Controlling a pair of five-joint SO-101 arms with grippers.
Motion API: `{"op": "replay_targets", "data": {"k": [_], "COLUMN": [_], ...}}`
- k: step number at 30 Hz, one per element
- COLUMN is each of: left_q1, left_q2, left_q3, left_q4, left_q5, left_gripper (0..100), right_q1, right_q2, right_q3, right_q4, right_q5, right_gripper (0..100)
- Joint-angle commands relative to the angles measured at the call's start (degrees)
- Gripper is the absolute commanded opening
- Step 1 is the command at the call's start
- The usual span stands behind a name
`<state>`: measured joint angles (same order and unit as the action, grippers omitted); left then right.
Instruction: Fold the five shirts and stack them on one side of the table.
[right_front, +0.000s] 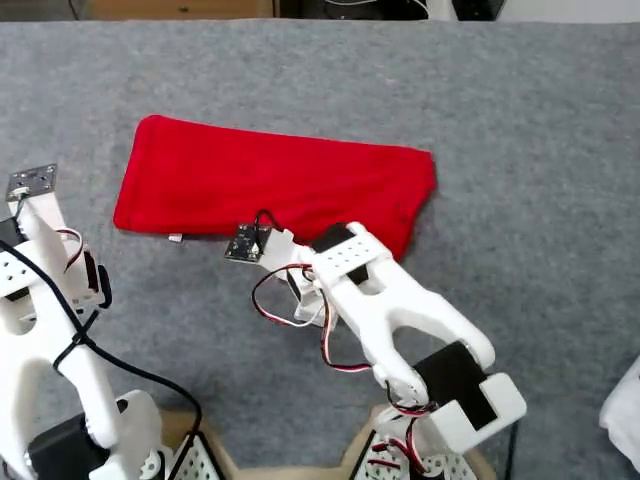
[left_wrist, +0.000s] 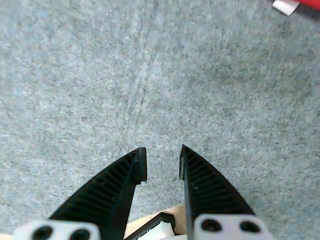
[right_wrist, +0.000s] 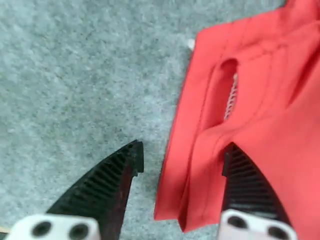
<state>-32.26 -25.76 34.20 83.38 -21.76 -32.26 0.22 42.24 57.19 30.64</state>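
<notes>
The task looks early. One red shirt (right_front: 270, 185) lies mid-tabletop (right_front: 520, 100), seemingly folded lengthwise into a narrow band. The cross folds and all the stacking are probably still to come.

The band's long axis runs left to right, with the right end slightly nearer than the left. A white tag (right_front: 176, 238) sticks out at its near left corner; I cannot tell which end is the collar.

The right end effector (right_wrist: 182, 150) is spread wide across the shirt's near edge, one finger over cloth and one over tabletop, holding nothing. The left end effector (left_wrist: 162, 150) hangs over bare tabletop left of the shirt, narrowly parted and empty.
</notes>
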Motion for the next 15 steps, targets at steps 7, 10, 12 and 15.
{"op": "replay_targets", "data": {"k": [7, 10, 12, 15], "left_q1": [-0.4, -0.4, -0.4, -0.3], "left_q2": [-1.7, -1.7, -1.7, -1.7], "left_q3": [-0.4, -0.4, -0.4, -0.4], "left_q4": [-0.2, -0.2, -0.2, -0.1], "left_q5": [-0.3, -0.3, -0.3, -0.3], "left_gripper": [12, 12, 12, 12], "right_q1": [1.1, 1.3, 1.3, 1.3], "right_q2": [1.9, 1.9, 1.9, 1.9], "right_q3": [-0.8, -0.8, -0.8, -0.8], "right_q4": [0.5, 0.5, 0.5, 0.4], "right_q5": [0.5, 0.5, 0.4, 0.4], "right_gripper": [25.6, 25.6, 23.4, 14.7]}}
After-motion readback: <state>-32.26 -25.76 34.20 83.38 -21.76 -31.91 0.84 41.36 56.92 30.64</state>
